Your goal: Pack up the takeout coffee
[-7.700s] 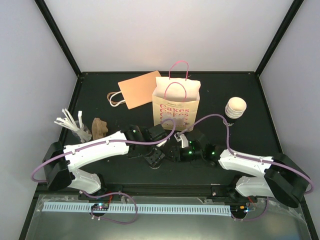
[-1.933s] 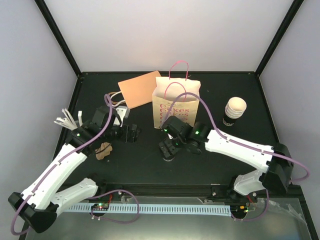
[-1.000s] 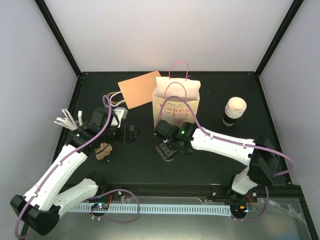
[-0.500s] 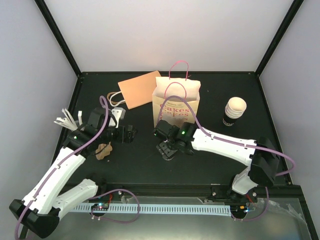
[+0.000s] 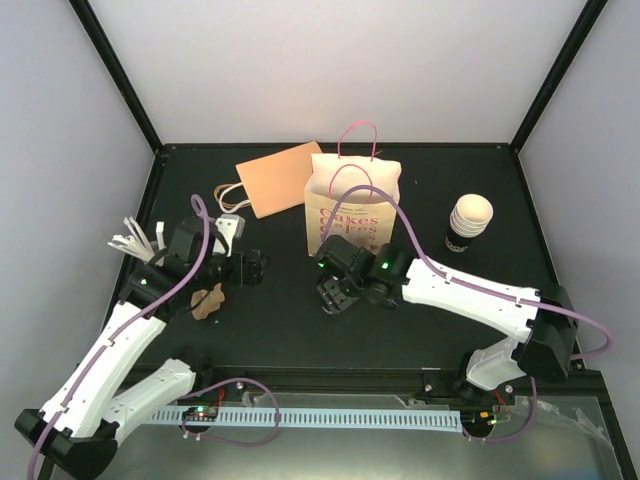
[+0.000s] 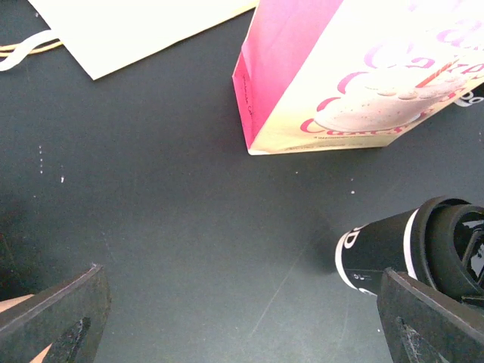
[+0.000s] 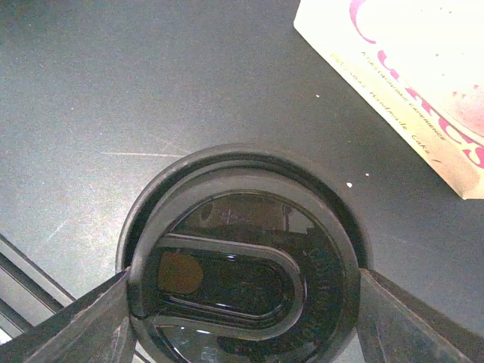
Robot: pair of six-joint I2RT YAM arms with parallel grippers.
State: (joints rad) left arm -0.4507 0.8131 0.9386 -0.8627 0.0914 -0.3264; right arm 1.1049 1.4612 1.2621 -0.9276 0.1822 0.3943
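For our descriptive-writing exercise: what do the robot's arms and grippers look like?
The left arm and right arm have white shells on their long links and black joints. A mauve cable loops along each. Small green lights glow near the right wrist. The left gripper and right gripper are black, each with two wedge-shaped fingers.

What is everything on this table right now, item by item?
Cakes paper bag: one, cream with pink print, standing centre back.
flat paper bag: one, peach, lying left of it.
black lidded cup: one, black, before the Cakes paper bag.
cream nested takeout cups: one stack, dark base, right side.
white sticks: one bundle, far left.
pulp carrier: one, brown, near left.
table: one, black.
left gripper: one, black, open, empty.
right gripper: one, black, closed on the black lidded cup.
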